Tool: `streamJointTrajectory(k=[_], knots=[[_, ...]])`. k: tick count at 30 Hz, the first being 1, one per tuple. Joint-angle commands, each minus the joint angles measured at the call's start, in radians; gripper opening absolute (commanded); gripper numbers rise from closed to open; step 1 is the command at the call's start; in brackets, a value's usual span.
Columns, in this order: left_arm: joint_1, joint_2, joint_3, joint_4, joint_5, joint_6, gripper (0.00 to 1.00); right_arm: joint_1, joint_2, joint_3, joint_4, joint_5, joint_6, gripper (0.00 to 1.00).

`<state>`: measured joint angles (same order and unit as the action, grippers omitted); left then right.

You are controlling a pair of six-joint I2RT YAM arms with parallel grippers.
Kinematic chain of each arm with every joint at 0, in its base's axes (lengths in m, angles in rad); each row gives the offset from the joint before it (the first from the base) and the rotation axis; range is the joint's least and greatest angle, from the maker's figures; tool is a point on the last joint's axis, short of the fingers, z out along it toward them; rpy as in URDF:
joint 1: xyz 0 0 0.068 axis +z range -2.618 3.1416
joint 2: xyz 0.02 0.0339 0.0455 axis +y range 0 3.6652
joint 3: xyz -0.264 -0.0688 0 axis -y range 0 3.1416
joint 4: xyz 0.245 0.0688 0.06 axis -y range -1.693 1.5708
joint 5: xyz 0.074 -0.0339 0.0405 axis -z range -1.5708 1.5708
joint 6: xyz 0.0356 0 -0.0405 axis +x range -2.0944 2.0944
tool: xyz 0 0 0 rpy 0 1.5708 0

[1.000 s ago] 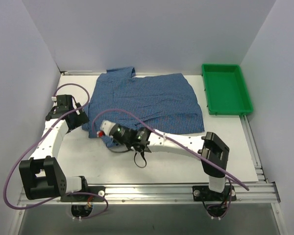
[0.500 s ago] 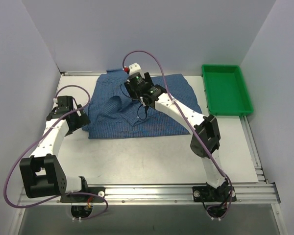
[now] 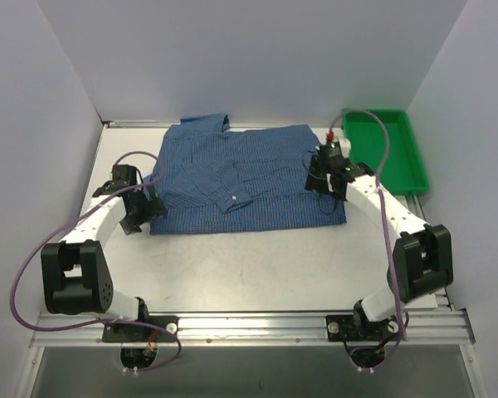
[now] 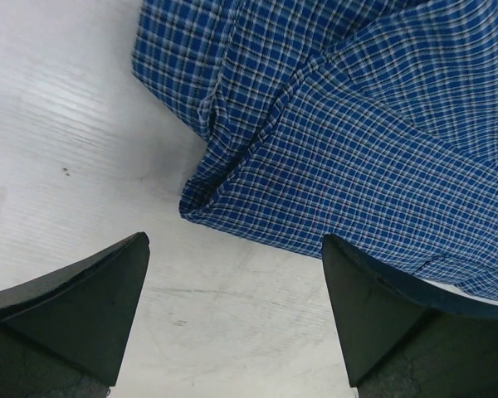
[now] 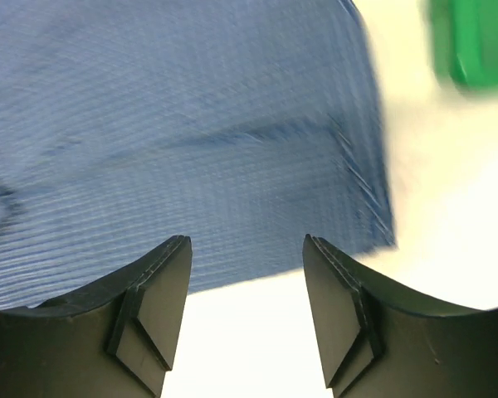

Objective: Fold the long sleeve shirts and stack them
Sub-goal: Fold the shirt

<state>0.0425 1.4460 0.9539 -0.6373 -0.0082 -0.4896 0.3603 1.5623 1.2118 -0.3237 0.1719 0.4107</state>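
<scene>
We find a bare strip of table (image 3: pixel 257 265) between the arm bases and the blue checked shirt (image 3: pixel 241 170), which lies flat mid-table. The left gripper (image 4: pixel 232 240), fingers wide and empty, faces its near left corner. The right gripper (image 3: pixel 322 181), fingers parted and empty, hovers over its right edge, beside the green tray (image 3: pixel 382 153). The shirt's far edge lies close to the back wall (image 3: pixel 257 58).

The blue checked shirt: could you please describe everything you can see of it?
The shirt is blue fine-checked cloth, lying flat on the white table, collar toward the back left. One sleeve is folded across its front, its cuff showing a white button. The near-left corner is rumpled. The open left gripper hovers at that corner, the open right gripper over its right edge; neither grips it.
</scene>
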Motion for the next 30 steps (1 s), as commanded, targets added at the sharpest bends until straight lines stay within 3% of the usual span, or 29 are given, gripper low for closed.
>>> streamJointTrajectory(k=[1,7,11,12,17,22,30], knots=[[-0.015,0.060,0.002,0.030,0.039,-0.059,0.93,-0.079,-0.030,-0.121,-0.005,-0.146,0.111,0.56],[-0.035,0.180,0.043,0.024,-0.004,-0.081,0.87,-0.214,-0.008,-0.292,0.142,-0.233,0.146,0.52],[-0.067,0.249,0.054,0.016,-0.024,-0.087,0.74,-0.309,0.041,-0.366,0.215,-0.255,0.178,0.49],[-0.067,0.260,0.054,0.013,-0.035,-0.089,0.65,-0.322,0.045,-0.386,0.228,-0.259,0.191,0.48],[-0.059,0.313,0.039,-0.004,-0.091,-0.083,0.47,-0.354,0.056,-0.468,0.255,-0.265,0.250,0.37],[-0.049,0.314,0.017,-0.045,-0.124,-0.070,0.40,-0.357,0.030,-0.497,0.201,-0.252,0.301,0.18],[0.048,0.193,-0.067,-0.096,-0.167,-0.027,0.40,-0.357,-0.146,-0.635,0.077,-0.258,0.300,0.13]])
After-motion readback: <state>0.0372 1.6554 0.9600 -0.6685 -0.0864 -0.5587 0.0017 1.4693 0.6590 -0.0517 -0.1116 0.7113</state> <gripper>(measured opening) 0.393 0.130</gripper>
